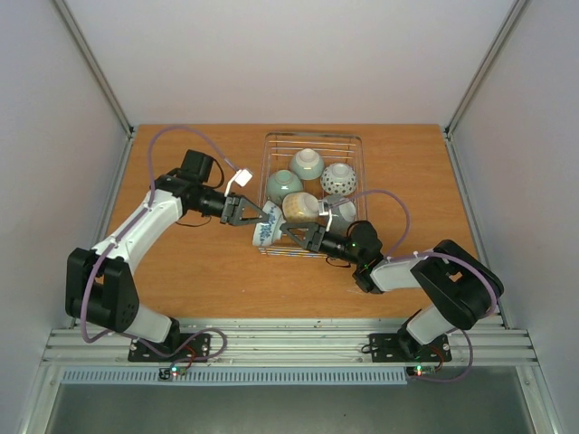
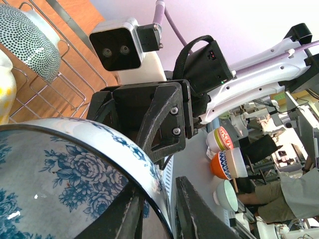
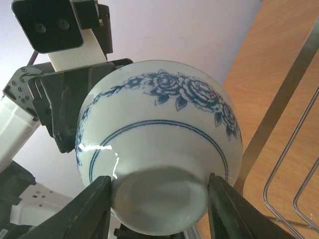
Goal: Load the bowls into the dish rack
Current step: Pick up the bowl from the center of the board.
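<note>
Bowl [image 3: 159, 124], glossy round ceramic w/ blue florals, foot in rt pincer [image 3: 159, 205].

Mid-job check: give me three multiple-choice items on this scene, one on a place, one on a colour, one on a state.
1. Where is the dotted bowl? A: on the bare table. B: in the dish rack. C: in the left fingers.
2. What colour is the pattern on the flowered bowl between the arms? A: blue. B: red. C: yellow.
3. How are the right fingers? A: open and empty. B: out of sight. C: closed on the flowered bowl's foot.
Answers: B, it sits inside the rack's wires in the top view; A, blue roses show in both wrist views; C, one finger presses each side of the foot in the right wrist view.
</note>
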Robot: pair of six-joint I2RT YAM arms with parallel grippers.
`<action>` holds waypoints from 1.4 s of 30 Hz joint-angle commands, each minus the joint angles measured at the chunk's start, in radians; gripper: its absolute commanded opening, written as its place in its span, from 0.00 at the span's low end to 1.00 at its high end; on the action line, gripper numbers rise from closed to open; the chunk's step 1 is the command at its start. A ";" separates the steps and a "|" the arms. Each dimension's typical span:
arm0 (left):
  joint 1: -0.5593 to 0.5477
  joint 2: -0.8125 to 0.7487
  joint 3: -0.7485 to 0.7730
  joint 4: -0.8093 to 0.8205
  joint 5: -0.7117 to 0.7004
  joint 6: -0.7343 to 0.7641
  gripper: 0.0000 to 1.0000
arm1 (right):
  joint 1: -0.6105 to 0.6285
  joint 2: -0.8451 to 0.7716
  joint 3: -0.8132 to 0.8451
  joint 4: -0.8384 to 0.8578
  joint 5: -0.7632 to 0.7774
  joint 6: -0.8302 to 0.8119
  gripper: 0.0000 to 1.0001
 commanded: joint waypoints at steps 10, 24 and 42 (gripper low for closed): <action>-0.001 -0.042 0.029 -0.002 -0.032 0.033 0.22 | 0.006 -0.068 0.028 -0.091 0.024 -0.063 0.01; 0.006 -0.129 0.006 0.034 -0.165 0.025 0.29 | -0.001 -0.061 0.040 -0.075 0.015 -0.077 0.01; 0.019 -0.219 -0.034 0.092 -0.433 0.008 0.30 | -0.064 -0.194 0.104 -0.342 0.004 -0.206 0.01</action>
